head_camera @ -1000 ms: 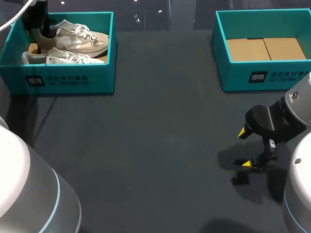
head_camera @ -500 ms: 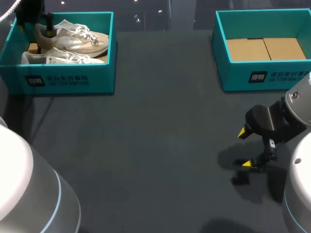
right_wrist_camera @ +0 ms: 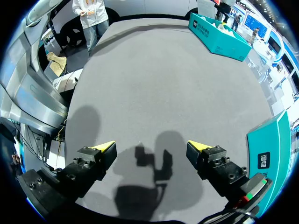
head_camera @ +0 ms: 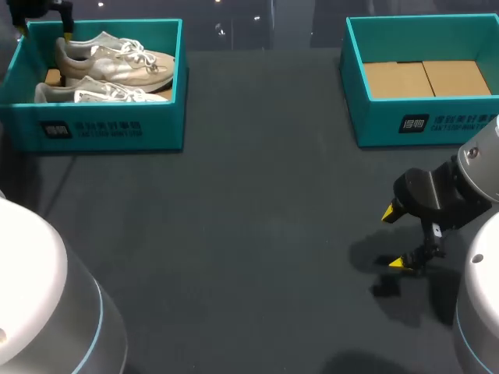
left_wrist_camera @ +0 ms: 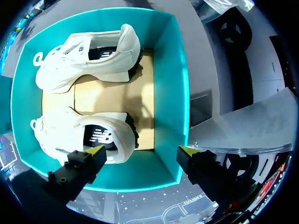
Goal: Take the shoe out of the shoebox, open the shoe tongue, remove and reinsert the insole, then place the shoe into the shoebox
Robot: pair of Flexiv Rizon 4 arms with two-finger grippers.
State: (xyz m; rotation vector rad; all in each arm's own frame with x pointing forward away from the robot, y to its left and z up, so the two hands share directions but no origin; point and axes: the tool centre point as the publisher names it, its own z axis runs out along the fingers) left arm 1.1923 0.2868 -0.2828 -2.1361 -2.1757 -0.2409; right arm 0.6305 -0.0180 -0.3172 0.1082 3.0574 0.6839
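Observation:
Two white lace-up shoes lie side by side in the teal left shoebox point(head_camera: 109, 125), the far shoe point(head_camera: 117, 61) and the near shoe point(head_camera: 101, 93). My left gripper point(head_camera: 54, 19) hangs open above the box's back left corner, touching neither shoe. In the left wrist view its fingers point(left_wrist_camera: 141, 150) straddle the box's heel-end corner; one shoe point(left_wrist_camera: 79, 58) lies ahead and the other shoe point(left_wrist_camera: 79, 135) lies by one yellow tip. My right gripper point(head_camera: 394, 238) stands open and low over bare table at the front right, with nothing between its fingers point(right_wrist_camera: 150, 147).
A second teal box point(head_camera: 421, 117) stands at the back right, holding only its cardboard floor; its wall point(right_wrist_camera: 266, 149) shows beside my right gripper. Dark grey tabletop point(head_camera: 249, 234) stretches between the two boxes.
My left gripper has let go at the far shoe's heel, opened wide and risen toward the back left, out of the box. Both shoes stay in the box. The right arm has not moved.

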